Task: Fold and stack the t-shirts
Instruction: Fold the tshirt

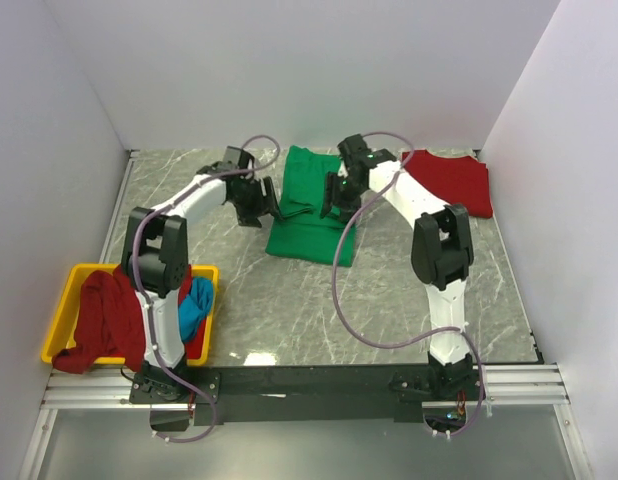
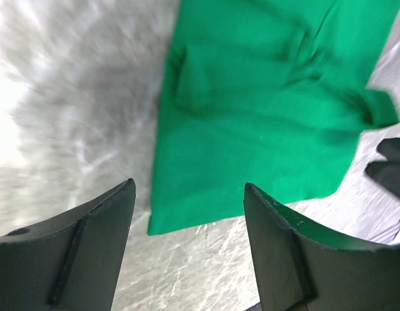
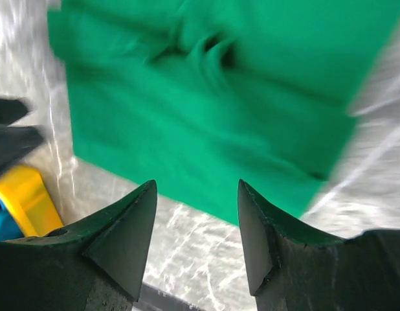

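Top external view: left hand (image 1: pixel 277 208) and right hand (image 1: pixel 337 200) both hang released over the folded green t-shirt (image 1: pixel 309 236) — a low-passing finger could snag cloth and undo the fold.

The bright green t-shirt (image 1: pixel 311 210) lies folded into a rough rectangle, flat on the counter (image 1: pixel 289 300) at upper centre, its top layer creased. A red t-shirt (image 1: pixel 454 178) lies flat and folded at upper right, well apart from it. At lower left a dark red t-shirt (image 1: pixel 104 320) hangs crumpled over the rim of the yellow bin (image 1: pixel 77 285), with a bunched blue t-shirt (image 1: pixel 197 305) beside it.
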Controlling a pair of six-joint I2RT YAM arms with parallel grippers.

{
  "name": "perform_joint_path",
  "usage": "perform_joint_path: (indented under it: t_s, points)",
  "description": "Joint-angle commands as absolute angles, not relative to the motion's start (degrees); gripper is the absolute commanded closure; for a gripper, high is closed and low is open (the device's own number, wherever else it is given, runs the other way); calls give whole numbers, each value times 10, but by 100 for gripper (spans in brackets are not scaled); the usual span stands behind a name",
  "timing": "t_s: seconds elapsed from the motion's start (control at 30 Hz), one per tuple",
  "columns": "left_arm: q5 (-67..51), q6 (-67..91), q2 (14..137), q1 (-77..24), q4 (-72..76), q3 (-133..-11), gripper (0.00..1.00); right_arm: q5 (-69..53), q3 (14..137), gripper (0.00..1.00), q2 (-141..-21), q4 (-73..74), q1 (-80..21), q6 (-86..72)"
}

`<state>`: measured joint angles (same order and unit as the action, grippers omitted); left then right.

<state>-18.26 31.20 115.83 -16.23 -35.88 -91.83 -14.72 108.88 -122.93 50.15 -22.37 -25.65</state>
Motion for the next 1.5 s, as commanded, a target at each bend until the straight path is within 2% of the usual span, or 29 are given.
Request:
perform_joint_path:
  t_s: [0.0,0.27,0.8,1.07,1.27,1.47]
  points:
    - [-208,331,1141,-189,-315,-876,27,-178,1085,41,-1228,480,-248,-256]
    - [-216,365,1154,-228,-266,-835,26,-172,1085,41,-1267,475,-258,-269]
    - [-163,316,1178,-233,-319,-766,26,-87,1121,41,-1318,465,-243,-287]
    - [-151,305,1173,-234,-331,-749,26,-55,1210,41,-1352,432,-212,-316]
    - [-150,305,1171,-234,-338,-758,26,-91,1283,41,-1377,421,-194,-338]
    - [-148,303,1156,-234,-359,-795,25,-111,1181,41,-1300,373,-182,-331]
